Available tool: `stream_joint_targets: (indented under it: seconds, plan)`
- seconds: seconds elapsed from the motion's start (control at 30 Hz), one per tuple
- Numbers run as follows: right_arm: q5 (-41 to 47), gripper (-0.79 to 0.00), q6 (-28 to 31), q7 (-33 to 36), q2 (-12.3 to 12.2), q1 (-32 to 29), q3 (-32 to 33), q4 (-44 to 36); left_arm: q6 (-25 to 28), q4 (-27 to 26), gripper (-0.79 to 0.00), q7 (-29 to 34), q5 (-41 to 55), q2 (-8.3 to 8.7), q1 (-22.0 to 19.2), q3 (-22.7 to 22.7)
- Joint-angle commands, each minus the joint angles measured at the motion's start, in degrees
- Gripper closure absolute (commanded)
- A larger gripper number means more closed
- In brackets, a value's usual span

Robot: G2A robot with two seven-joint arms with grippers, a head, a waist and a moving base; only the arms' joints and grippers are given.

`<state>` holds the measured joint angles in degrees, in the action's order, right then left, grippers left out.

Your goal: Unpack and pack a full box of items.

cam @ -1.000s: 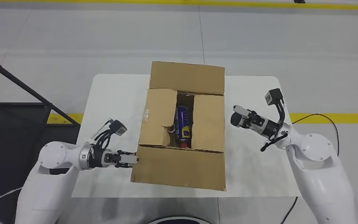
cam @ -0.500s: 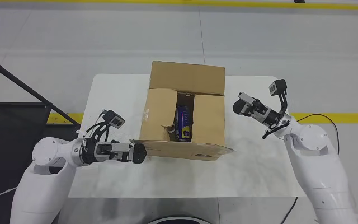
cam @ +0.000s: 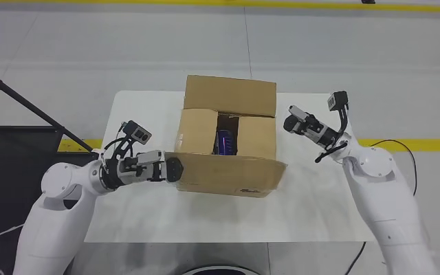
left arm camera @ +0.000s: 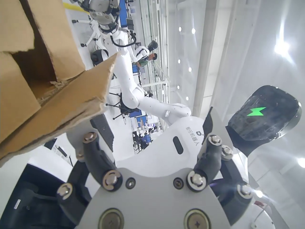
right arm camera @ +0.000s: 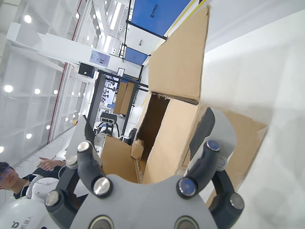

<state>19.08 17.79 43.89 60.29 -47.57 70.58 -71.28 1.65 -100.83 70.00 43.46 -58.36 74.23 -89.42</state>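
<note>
A brown cardboard box stands open in the middle of the white table. A blue can lies on its side inside, between the two folded-in side flaps. The front flap is tilted up off the table. My left gripper is open and sits against that flap's left end; the flap's underside shows beside one finger. My right gripper is open just beside the box's right wall, and the right side flap shows between its fingers.
The box's back flap lies folded outward toward the table's far edge. A black stand and a dark mat sit off the table's left side. A yellow floor line runs past on the right.
The front flap has swung up from lying flat on the table, with my left gripper rising under it. My right gripper has moved up and toward the table's far edge.
</note>
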Motion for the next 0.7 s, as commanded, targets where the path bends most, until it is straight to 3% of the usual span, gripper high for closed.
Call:
stream_joint_targets:
  seconds: [0.0, 0.37, 0.67]
  plan:
    - [-0.63, -0.785, 1.60, -2.00, 0.81, 3.05, -2.10, 4.77, -0.20, -0.60, -0.785, -2.30, -0.62, -0.02, 0.26, 0.09]
    - [2.06, -0.785, 7.36, -3.88, 6.28, 16.18, -12.40, 24.32, 1.83, -3.95, -0.785, -12.64, -8.70, -0.33, 1.40, 3.38]
    - [11.55, -0.785, 10.90, 5.73, 9.86, 21.55, -15.27, 33.47, 1.54, -4.61, -0.785, -16.08, -11.04, -0.52, 0.68, 5.34]
